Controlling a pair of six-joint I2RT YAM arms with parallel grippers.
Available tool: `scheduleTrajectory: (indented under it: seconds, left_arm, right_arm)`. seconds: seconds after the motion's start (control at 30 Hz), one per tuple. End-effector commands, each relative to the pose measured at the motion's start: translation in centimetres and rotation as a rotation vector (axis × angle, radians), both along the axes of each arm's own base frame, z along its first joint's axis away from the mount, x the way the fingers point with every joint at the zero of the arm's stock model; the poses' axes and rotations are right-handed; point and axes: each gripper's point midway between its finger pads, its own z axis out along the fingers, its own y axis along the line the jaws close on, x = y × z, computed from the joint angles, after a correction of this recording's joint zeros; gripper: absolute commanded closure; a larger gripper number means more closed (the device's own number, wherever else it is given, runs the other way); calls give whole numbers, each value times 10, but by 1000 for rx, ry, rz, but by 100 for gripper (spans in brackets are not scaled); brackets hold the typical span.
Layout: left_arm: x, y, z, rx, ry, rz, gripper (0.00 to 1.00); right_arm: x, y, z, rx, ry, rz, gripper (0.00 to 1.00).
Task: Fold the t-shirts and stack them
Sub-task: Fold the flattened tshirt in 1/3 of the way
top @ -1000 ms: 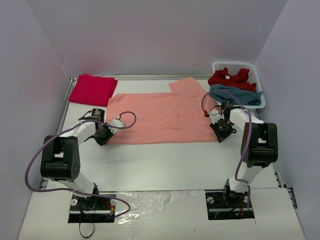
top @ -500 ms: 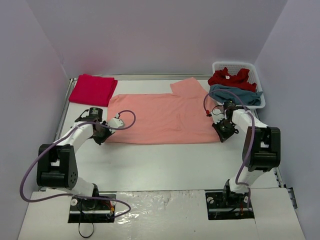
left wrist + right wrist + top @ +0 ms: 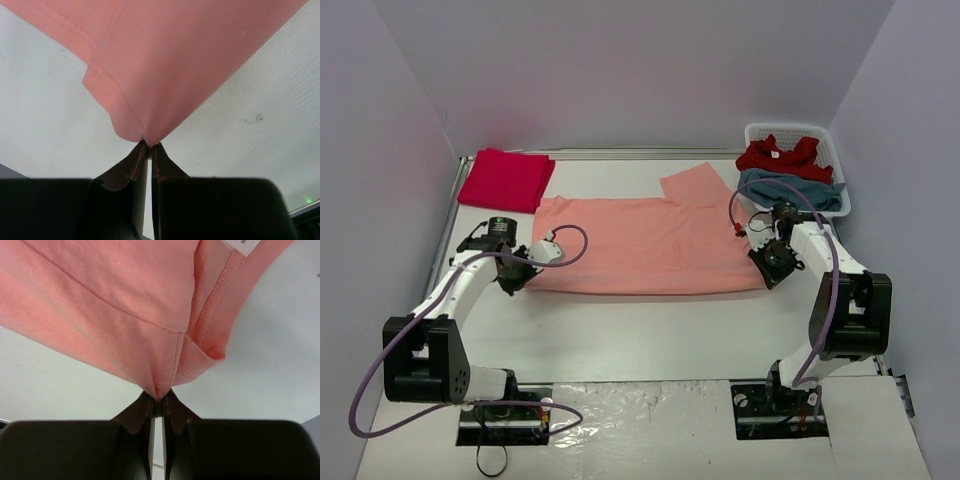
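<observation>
At the near corners of the salmon-orange t-shirt point(image 3: 640, 245), we see the left gripper point(image 3: 148, 145) and right gripper point(image 3: 161, 399) pinched on cloth, likely keeping it taut for folding.

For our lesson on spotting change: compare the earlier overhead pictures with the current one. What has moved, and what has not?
The left gripper and right gripper drew apart and slightly back, still pinching the salmon t-shirt by its near corners. This stretched it wider and slid it nearer. The folded red t-shirt and the basket stayed put.
</observation>
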Motion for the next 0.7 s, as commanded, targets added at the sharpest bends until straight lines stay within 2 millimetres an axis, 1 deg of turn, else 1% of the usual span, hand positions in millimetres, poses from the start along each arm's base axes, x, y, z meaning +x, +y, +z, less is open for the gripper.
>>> scheduleTrajectory:
  seconds: [0.0,0.23,0.27,0.43,0.67]
  left_arm:
    - [-13,6,19,19,5,-28,98]
    - [-37,4,19,7,51,-66,98]
    - [-39,4,19,6,51,-68,98]
    - [-51,3,19,-1,84,-79,98]
    - [-66,2,21,-5,100,-104,98]
  right_arm:
    - [-31,-10,13,-48,68,15,100]
    - [-52,-5,12,-29,98,31,100]
    - [-57,-5,10,-27,110,32,100]
    - [-71,-7,14,-42,114,38,100]
    - [-84,-7,20,-47,115,49,100]
